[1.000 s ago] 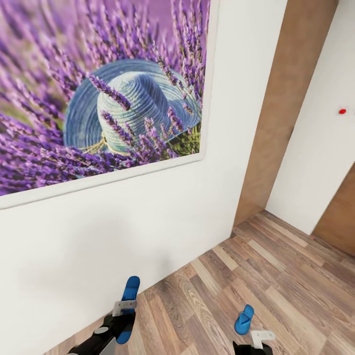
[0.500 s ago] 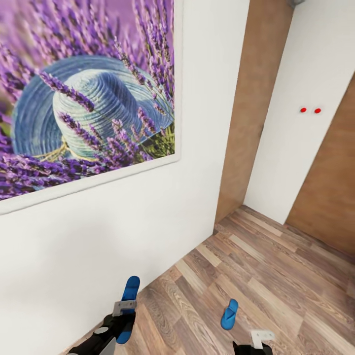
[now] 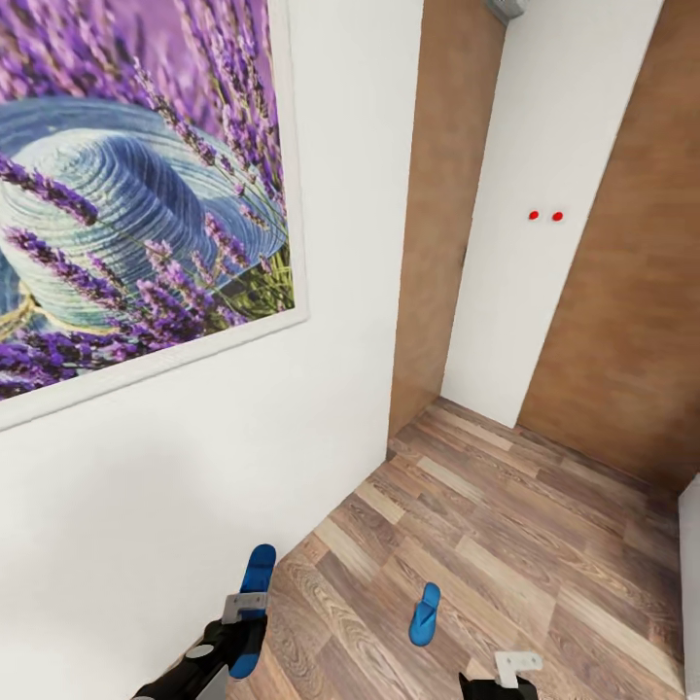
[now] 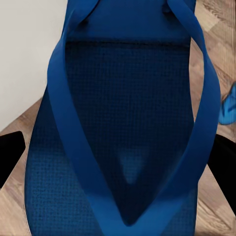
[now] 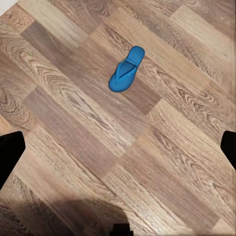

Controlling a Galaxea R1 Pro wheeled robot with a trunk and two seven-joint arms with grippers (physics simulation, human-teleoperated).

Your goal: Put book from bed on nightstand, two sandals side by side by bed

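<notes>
The left gripper [image 3: 248,611] is clamped on one sandal [image 3: 255,583]; the right gripper [image 3: 506,673] has its fingers apart above the floor [image 3: 506,525]. The other sandal [image 3: 424,614] lies on the floor, well away from the wall [image 3: 194,467].

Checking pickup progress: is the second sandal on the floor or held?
On the floor: the sandal lies flat on the planks, ahead of the open right gripper.

Two blue sandals are showing. One sandal [image 3: 255,593] is sitting clamped in the left gripper [image 3: 245,622]; the second sandal [image 3: 424,614] is lying alone on the wood-plank floor [image 3: 544,544], well apart from the wall. One lavender picture [image 3: 126,204] is hanging on the white wall. Two red dots [image 3: 544,215] are sitting side by side on the far white panel. Two grippers are showing, the right gripper [image 3: 513,671] at the frame's lower edge.
</notes>
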